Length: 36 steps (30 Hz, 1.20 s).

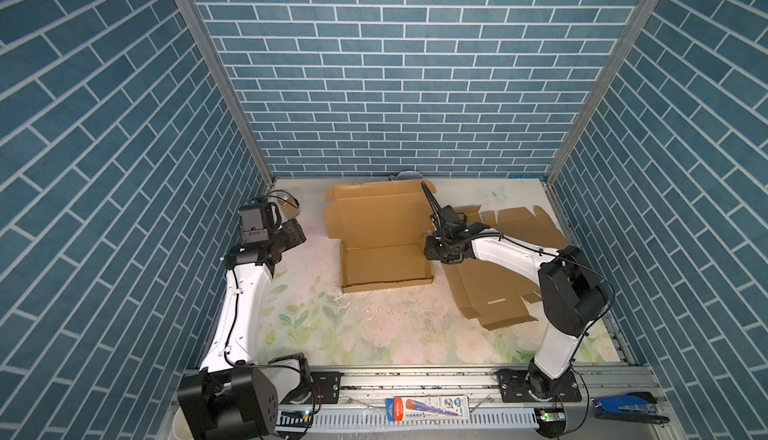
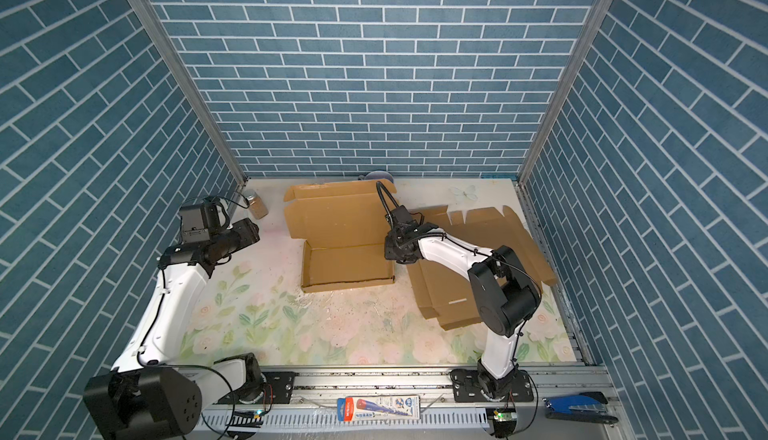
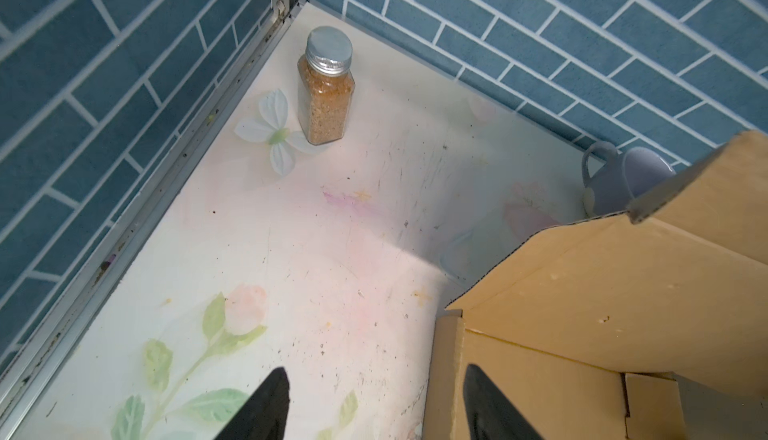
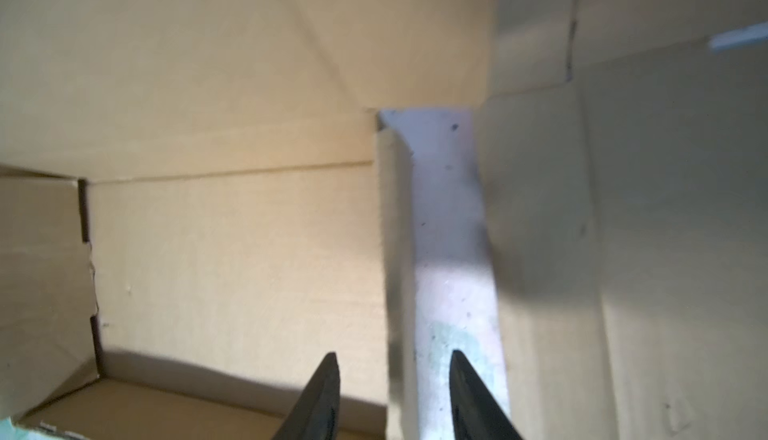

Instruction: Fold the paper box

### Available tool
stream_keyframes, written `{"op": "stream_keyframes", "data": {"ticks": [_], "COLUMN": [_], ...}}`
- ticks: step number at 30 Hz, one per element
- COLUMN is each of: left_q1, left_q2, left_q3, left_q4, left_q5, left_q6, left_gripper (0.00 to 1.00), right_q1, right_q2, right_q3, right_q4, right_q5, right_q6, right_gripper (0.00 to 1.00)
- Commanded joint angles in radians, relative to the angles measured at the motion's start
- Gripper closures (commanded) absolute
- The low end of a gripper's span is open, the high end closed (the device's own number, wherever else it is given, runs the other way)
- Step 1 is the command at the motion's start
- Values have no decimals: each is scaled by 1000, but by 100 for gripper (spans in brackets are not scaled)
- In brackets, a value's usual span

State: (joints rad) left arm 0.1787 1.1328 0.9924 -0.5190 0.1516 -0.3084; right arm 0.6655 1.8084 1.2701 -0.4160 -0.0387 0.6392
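The paper box (image 1: 386, 263) sits half folded on the flowered desk (image 1: 374, 334): its shallow tray has the side walls up, and its lid stands open at the tray's far side, tilted away from the arms' bases. The right fingers (image 4: 320, 392) hang over the box's right wall, spread apart. In the right wrist view that wall's upper edge runs between them, one finger over the tray floor and one outside over the desk, and neither clearly touches the cardboard. The left fingers (image 3: 270, 400) are also spread and hold nothing; they are at the box's left side. In the left wrist view one finger is over bare desk and the other over the box's left wall, near where the lid begins. A flat cardboard sheet (image 1: 498, 288) lies unfolded on the desk just right of the box, partly under the right arm. A jar of brown grains (image 3: 326, 97) with a silver cap stands upright well left of the box. A pale mug (image 3: 623, 180) shows just behind the lid.
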Motion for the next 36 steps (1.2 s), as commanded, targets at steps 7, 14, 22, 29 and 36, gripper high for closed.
{"op": "stream_keyframes", "data": {"ticks": [7, 14, 22, 29, 36], "left_q1": [4, 4, 4, 4, 4], "left_q2": [-75, -31, 103, 220, 320], "left_q3": [-202, -167, -24, 39, 72], "left_q4": [48, 121, 151, 234, 276], "left_q5": [118, 182, 296, 469, 527], "left_q6": [-73, -2, 143, 222, 308], "left_gripper": [34, 34, 32, 26, 27], "right_q1": [-8, -3, -139, -237, -248], "right_q2": [66, 41, -76, 5, 121], "right_q3": [65, 52, 178, 398, 563], "right_q4": [-6, 41, -94, -221, -307], "right_q5": [13, -29, -321, -477, -525], "right_q6": [42, 3, -296, -514, -653], "right_gripper": [60, 67, 49, 37, 35]}}
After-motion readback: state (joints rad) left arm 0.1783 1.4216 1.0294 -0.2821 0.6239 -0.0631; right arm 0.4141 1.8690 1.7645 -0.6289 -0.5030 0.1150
